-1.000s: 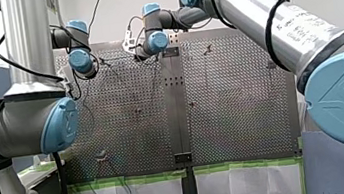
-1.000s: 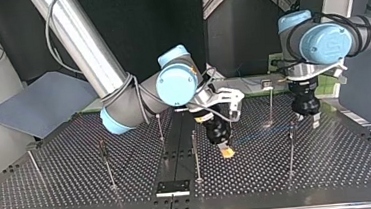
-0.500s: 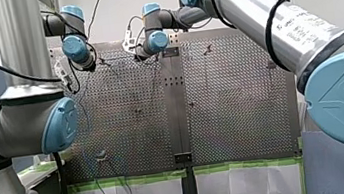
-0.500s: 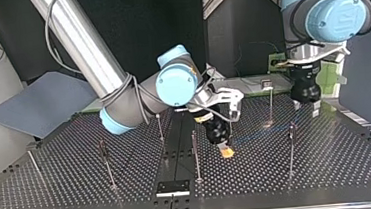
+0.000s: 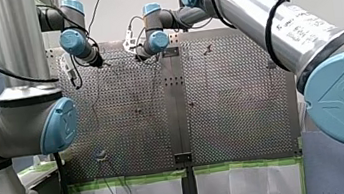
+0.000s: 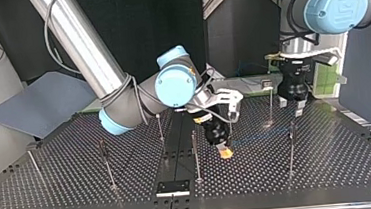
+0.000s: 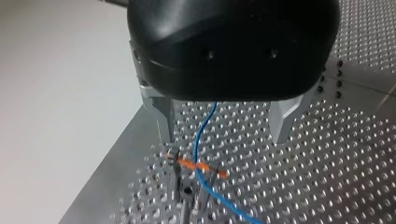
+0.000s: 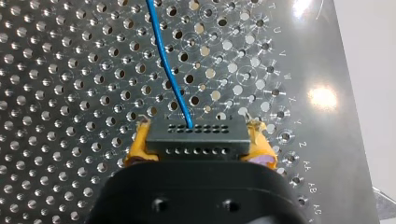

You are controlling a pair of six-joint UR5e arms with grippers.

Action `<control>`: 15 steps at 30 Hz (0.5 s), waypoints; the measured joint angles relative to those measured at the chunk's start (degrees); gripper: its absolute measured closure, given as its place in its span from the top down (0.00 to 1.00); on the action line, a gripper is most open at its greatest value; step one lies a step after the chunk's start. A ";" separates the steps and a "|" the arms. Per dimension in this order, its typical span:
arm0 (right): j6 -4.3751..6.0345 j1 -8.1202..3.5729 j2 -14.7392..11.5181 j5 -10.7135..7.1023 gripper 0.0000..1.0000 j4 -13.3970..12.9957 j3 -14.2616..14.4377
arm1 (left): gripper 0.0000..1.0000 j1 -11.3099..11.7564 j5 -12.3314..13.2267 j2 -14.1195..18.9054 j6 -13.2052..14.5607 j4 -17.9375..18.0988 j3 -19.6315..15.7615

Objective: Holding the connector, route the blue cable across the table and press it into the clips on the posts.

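My right arm's jaws are clamped tight on the black connector (image 8: 196, 137), with the yellow pads (image 8: 138, 145) pressed against its two ends. The blue cable (image 8: 166, 60) leaves the connector's face and runs ahead over the bench (image 8: 60, 93). In the top view the connector hangs just above the bench near the middle, beside the middle post (image 6: 195, 156).

My left arm's jaws stand wide open and hold nothing. Their metal fingers (image 7: 163, 116) hang above a clip (image 7: 198, 166) with an orange bar, which sits on top of the edge post (image 7: 186, 207); they do not touch it. The cable crosses that orange bar and passes beneath the gap between the fingers. In the top view these jaws sit a little above the post top at the view's right.

Letters are marked along the bench edge beside the right jaws: T, U, V, W, X, Y, Z, then AA, AB. The dark writing on my right arm's silver tube (image 5: 301, 24) is too small to read.

The clip stands close to the bench's edge. The posts stand well apart from one another.
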 joint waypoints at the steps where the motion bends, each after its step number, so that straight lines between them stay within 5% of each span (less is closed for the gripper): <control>1: 0.01 0.00 0.00 0.00 0.00 0.00 0.00 | 1.00 -0.06 0.41 -0.06 0.14 0.22 0.07; 15: 0.09 -0.01 0.02 0.00 0.00 -0.06 0.00 | 1.00 -1.92 5.84 -2.35 0.78 4.39 3.61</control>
